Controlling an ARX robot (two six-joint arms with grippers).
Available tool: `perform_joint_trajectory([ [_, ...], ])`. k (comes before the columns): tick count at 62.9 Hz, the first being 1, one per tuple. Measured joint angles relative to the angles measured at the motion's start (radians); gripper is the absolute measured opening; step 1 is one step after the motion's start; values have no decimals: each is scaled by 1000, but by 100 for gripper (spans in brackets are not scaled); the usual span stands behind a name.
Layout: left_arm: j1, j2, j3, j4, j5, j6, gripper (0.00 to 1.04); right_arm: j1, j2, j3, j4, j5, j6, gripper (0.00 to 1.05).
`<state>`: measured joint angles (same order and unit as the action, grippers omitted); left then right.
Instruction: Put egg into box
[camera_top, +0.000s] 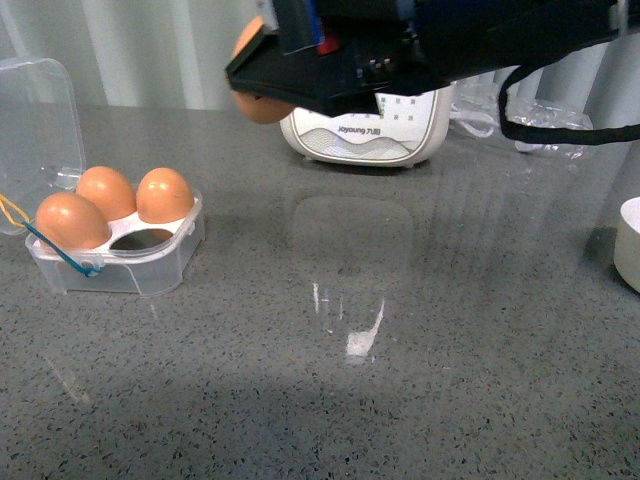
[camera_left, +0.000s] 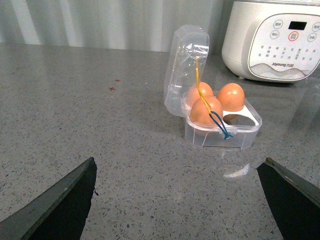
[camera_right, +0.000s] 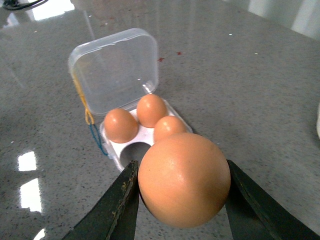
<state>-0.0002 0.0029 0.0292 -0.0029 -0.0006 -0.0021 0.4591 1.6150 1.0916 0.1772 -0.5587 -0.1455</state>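
Setting: a kitchen-type worktop. Whether it is a real home counter or a staged one cannot be told.

- The surface is noted as a grey speckled stone-look slab, polished, with light glare mirrored in it.
- A white electric cooker is placed at the back, with brand lettering printed on its front. In the left wrist view a touch panel with round buttons and a small display is seen on it.
- Food is set out: a clear box with its lid open, and three brown eggs seated in its white tray.
- A white vessel is cut off at the right edge.
- Crumpled clear plastic lies beside the cooker.
- The backdrop is seen as pale vertical panels or a curtain; which one is not resolved.
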Motion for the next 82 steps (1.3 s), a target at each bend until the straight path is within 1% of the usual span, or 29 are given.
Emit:
perform_joint_trajectory([
  [17, 0, 0, 0, 0, 0, 0, 98, 77, 99, 47, -5, -7, -8, 41],
  [38, 0, 0, 0, 0, 0, 0, 98, 105, 190, 113, 2, -3, 2, 41],
  [65, 0, 0, 0, 0, 0, 0, 98, 159, 267, 224, -77, 31, -8, 41],
  [82, 0, 0, 0, 0, 0, 0, 98, 166, 282, 236, -98, 47, -26, 41],
])
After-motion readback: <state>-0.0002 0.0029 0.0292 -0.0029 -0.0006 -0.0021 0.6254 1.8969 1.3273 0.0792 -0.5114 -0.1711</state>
